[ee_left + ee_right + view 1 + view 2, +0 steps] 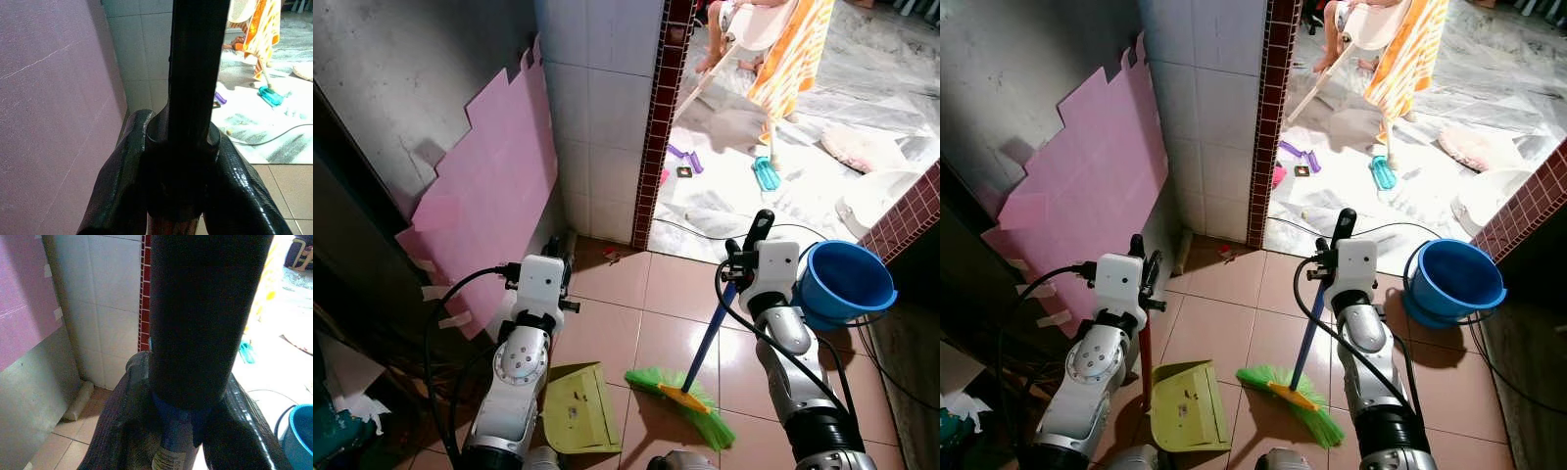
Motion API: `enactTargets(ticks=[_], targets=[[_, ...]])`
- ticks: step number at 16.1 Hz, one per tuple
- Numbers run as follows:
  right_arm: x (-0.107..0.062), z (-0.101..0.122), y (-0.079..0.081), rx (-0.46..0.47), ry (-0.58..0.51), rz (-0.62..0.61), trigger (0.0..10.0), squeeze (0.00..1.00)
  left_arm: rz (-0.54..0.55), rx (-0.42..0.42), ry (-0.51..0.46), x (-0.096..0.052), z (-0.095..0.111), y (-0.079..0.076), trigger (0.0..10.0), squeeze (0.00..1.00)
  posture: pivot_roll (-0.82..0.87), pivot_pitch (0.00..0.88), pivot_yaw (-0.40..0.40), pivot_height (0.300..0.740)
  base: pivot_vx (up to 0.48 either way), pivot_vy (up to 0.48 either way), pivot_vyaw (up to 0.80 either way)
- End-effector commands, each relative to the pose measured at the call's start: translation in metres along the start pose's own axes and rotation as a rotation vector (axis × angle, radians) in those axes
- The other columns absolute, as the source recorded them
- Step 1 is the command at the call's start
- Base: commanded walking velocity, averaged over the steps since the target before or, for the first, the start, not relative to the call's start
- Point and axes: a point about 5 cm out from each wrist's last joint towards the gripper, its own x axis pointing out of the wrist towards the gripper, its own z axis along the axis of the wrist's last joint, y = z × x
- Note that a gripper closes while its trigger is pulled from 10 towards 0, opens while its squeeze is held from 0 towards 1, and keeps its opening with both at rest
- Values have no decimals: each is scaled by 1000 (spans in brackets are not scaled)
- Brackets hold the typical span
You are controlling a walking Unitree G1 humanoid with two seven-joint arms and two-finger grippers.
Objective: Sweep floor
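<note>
A broom with a blue handle (710, 333) and green bristles (690, 401) rests its head on the pink tiled floor. My right gripper (744, 257) is shut on the top of its handle (195, 333). A yellow-green dustpan (576, 409) lies flat on the tiles to the left of the bristles. Its dark red upright handle (1147, 357) runs up to my left gripper (558, 262), which is shut on the handle (195, 98). A small piece of red litter (610, 255) lies by the brick-trimmed wall corner.
A blue bucket (847, 284) stands at the right with cables around it. A pink foam sheet (489, 196) leans on the left wall. Beyond the doorway a person's legs (715, 39), a chair, orange cloth (793, 54) and toys (766, 174) sit on a white and grey marble floor.
</note>
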Motion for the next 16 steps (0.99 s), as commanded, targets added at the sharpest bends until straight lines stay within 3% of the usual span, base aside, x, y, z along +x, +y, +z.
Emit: enactTargets(ticks=[1,16], targets=[[-2,-6,-6,-42,37,-12,10000,0,-31,-4,48,-1,-9,-7,10000,0,-88,19,-64,740,0,0,0],[-1,-7,-6,-41,39,-15,10000,0,-32,-3,48,-1,-9,-8,10000,0,-89,19,-61,740,0,0,0]])
